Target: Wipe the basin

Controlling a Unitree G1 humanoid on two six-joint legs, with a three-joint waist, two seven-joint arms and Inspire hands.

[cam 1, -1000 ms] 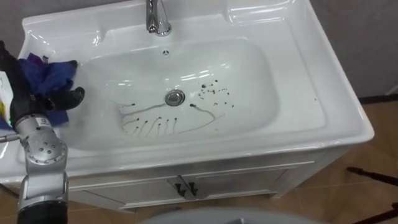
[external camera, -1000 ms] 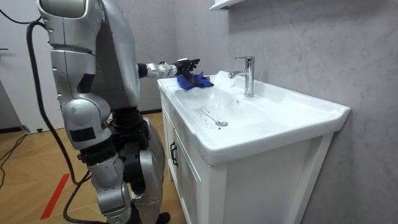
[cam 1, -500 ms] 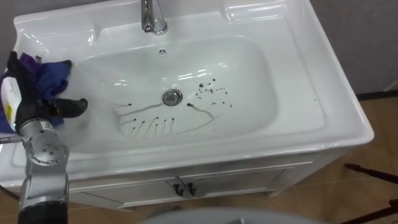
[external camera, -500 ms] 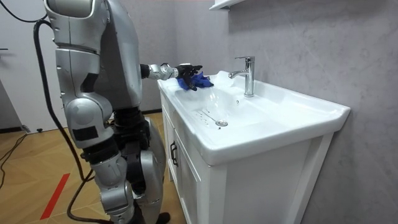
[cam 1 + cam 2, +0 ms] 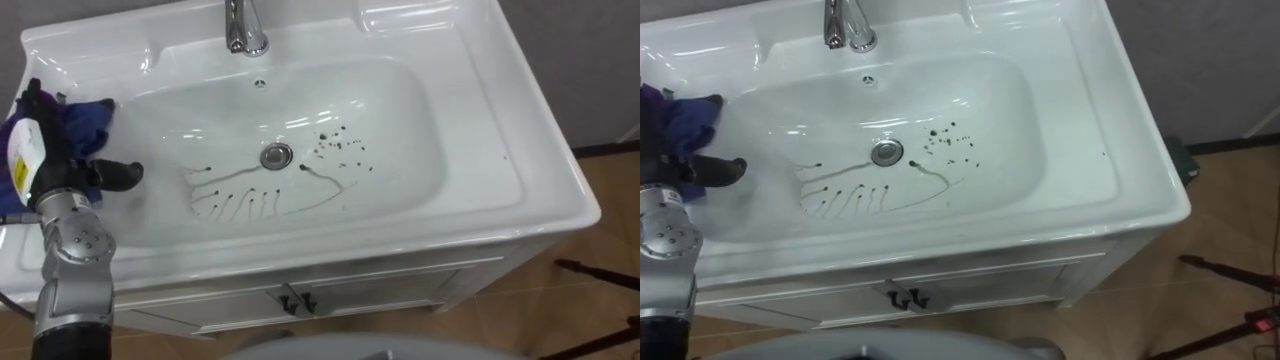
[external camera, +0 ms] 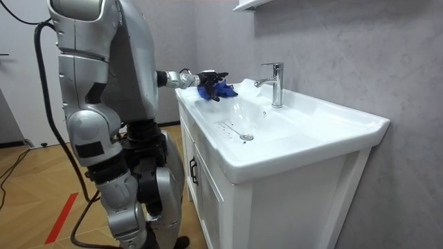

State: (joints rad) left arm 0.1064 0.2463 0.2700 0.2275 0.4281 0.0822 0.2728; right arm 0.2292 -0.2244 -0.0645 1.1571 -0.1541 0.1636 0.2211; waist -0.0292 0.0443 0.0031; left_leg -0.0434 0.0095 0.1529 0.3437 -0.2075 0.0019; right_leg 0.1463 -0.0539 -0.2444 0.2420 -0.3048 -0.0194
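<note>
Basin (image 5: 400,125) white, dark streaks (image 5: 250,196) near drain (image 5: 277,155)

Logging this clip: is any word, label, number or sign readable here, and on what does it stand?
No text can be read.
Tag on the left hand, whose fingers grip the cloth: coloured marks, too small to read.
Basin, tap, cabinet: no print visible.

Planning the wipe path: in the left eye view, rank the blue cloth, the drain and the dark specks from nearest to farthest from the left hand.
1. The blue cloth, held in the left hand at the left rim of the basin.
2. The drain, at the bowl's middle.
3. The dark specks, just right of the drain.
</note>
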